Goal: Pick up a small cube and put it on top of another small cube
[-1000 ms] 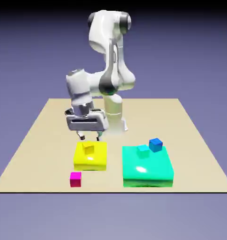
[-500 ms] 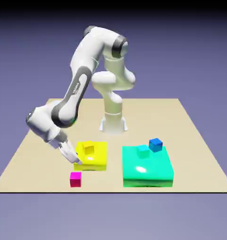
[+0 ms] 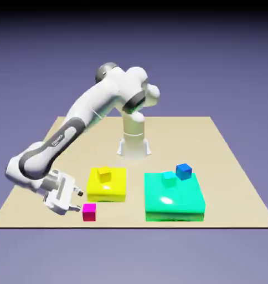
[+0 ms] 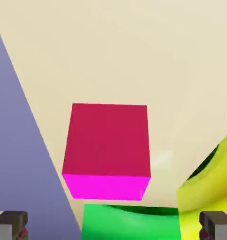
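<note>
Swung lower and leftward, gripper (image 3: pixel 76 201) now beside magenta-pink cube (image 3: pixel 89 212) | jaws spread wide, empty | cube on table (image 3: pixel 42 161)

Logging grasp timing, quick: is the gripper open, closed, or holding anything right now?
Gripper: open, holding nothing; the small pink cube sits on the table just ahead of its fingertips.

Both views are evenly bright and sharp, with flat rendered shading, no blur and no visible edge distortion. In the exterior view the backdrop darkens toward the top of the frame. White glare spots sit on the glossy tops of the flat yellow block (image 3: pixel 107 184) and the flat teal block (image 3: pixel 174 194) at lower centre. The table (image 3: pixel 225 161) carries almost no cast shadows.
</note>
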